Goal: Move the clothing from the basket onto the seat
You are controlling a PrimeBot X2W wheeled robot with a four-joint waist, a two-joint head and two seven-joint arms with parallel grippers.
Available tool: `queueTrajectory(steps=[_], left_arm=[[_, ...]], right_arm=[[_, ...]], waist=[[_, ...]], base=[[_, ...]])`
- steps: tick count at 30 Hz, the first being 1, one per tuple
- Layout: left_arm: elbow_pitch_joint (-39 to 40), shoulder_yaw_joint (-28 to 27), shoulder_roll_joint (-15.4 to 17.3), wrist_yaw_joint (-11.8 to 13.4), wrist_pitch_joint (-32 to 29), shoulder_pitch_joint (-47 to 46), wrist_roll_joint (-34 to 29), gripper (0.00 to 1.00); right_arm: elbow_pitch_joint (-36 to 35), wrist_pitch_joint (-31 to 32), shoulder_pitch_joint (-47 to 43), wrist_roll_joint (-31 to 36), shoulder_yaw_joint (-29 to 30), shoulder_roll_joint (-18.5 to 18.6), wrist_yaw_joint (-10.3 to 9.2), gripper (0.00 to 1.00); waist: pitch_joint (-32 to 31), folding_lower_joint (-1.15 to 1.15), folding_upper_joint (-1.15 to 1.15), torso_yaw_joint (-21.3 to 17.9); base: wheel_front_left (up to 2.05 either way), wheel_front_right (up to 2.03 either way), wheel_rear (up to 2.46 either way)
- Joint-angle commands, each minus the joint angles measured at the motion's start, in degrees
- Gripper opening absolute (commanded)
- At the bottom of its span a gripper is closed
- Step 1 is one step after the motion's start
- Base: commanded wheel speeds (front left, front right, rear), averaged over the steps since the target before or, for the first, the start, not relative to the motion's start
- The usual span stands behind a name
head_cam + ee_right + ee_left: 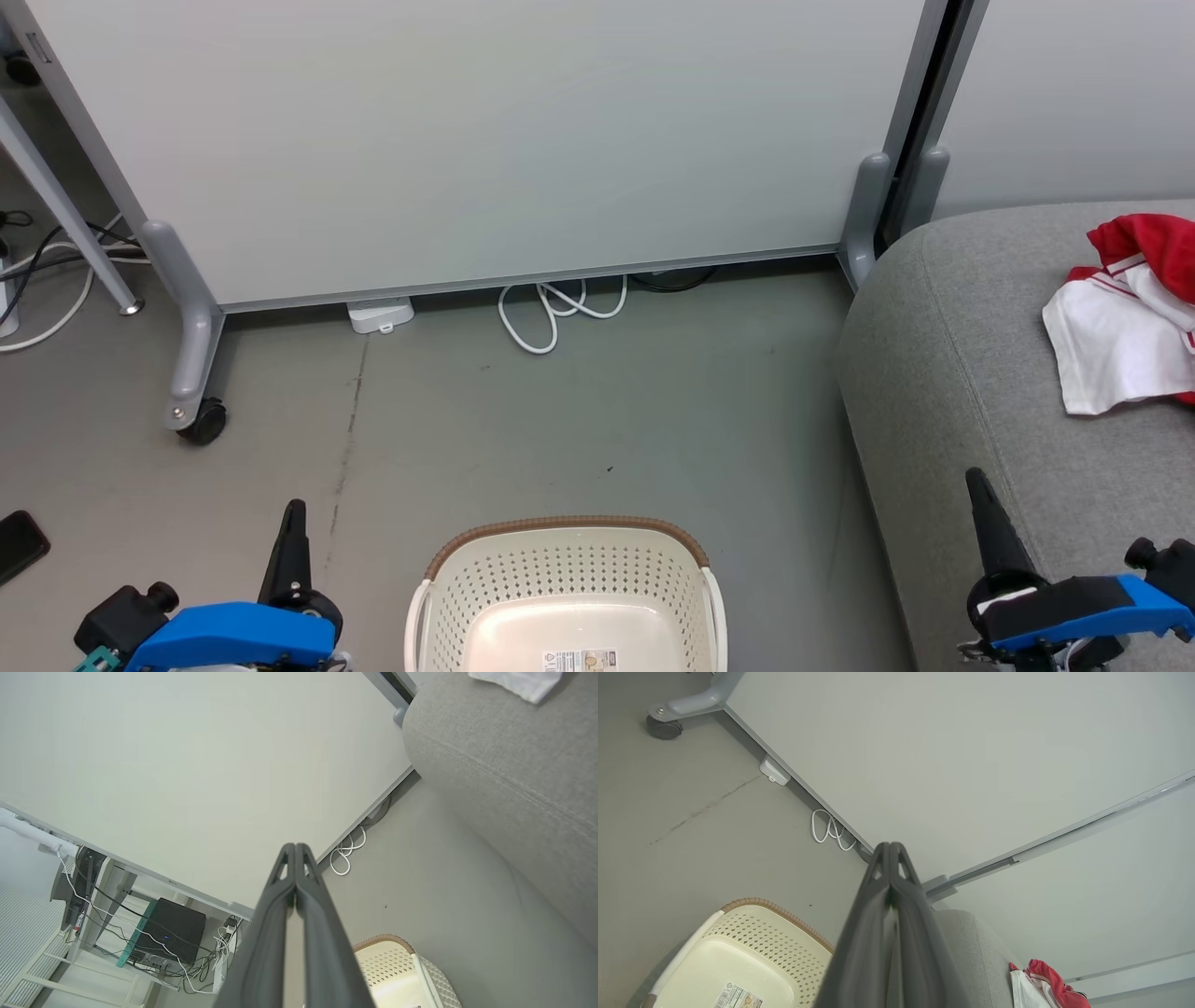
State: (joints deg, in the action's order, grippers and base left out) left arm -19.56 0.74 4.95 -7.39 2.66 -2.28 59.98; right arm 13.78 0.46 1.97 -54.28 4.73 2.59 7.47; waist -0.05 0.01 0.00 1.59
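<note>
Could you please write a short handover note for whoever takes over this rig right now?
Left end effector: shut, empty, beside the basket.
Right end effector: shut, empty, by the seat.
Clothing lies on the seat; basket stands on the floor, its visible inside empty.
Done: transfer looks complete.
Left: check the basket's hidden near end.

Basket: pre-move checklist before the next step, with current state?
1. Basket emptied: visible floor bare, near end cut off by the frame: cannot tell.
2. Clothing on seat: ok.
3. Both garments there: cannot tell, the clothing is bunched and runs off the frame edge.
4. Left end effector shut, holding nothing: ok.
5. Right end effector shut, holding nothing, apart from the clothing: ok.
</note>
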Motion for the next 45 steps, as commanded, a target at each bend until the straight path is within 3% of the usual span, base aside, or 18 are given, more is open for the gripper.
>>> queueTrajectory(steps=[1,45], left_arm=[[1.0,-0.6,0.0,-0.1,-0.4,-1.6,1.7,0.00],[4.2,-5.3,-1.4,-0.1,-6.6,-3.5,22.6,0.00]], right_arm=[[-0.5,0.3,1.7,-2.1,0.2,0.3,0.02,0.00],[0.0,4.3,3.8,-26.6,1.3,0.4,0.04,0.00]], waist=[[0.0,-0.01,0.00,0.0],[0.1,-0.01,0.00,-1.0]], base=[[0.00,0.00,0.00],[0.00,0.00,0.00]])
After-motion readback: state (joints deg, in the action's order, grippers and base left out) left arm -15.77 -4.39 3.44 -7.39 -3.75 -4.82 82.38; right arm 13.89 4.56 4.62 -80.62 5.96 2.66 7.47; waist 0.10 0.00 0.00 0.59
